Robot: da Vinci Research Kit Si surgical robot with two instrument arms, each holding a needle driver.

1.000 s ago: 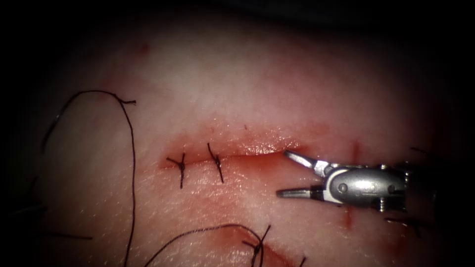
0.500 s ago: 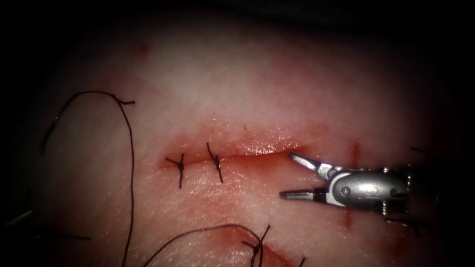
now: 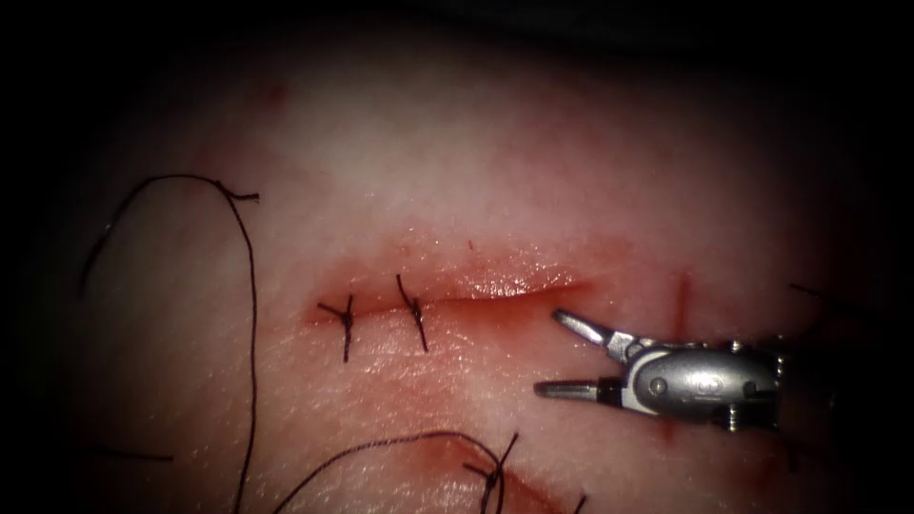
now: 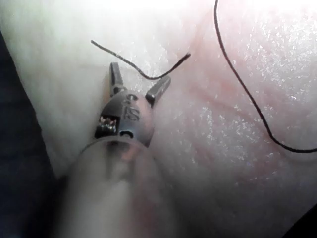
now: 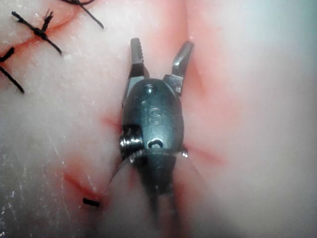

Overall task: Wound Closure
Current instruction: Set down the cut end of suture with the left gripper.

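The cut (image 3: 476,297) runs across the tissue (image 3: 495,171), with two dark stitches (image 3: 347,328) (image 3: 414,314) at its left end. My right tool (image 3: 547,351) comes in from the right, just below the cut's right end. It is open and holds nothing; it is the same in the right wrist view (image 5: 160,49). The left tool (image 4: 140,74) is open over pale tissue. A short bent piece of thread (image 4: 141,74) lies across its tips, gripped by neither jaw. A long thread (image 3: 253,314) loops over the tissue left of the cut.
Another knotted stitch (image 3: 495,473) with a thread arc sits at the near edge. Red fluid stains the cut's margins and a mark (image 3: 681,305) right of it. A short cut end of thread (image 5: 90,202) lies behind the right tool. A long thread (image 4: 247,94) curves beside the left tool.
The right tool has drifted down, away from the cut's right end, and stayed open. The long thread loop on the left has stayed in place.
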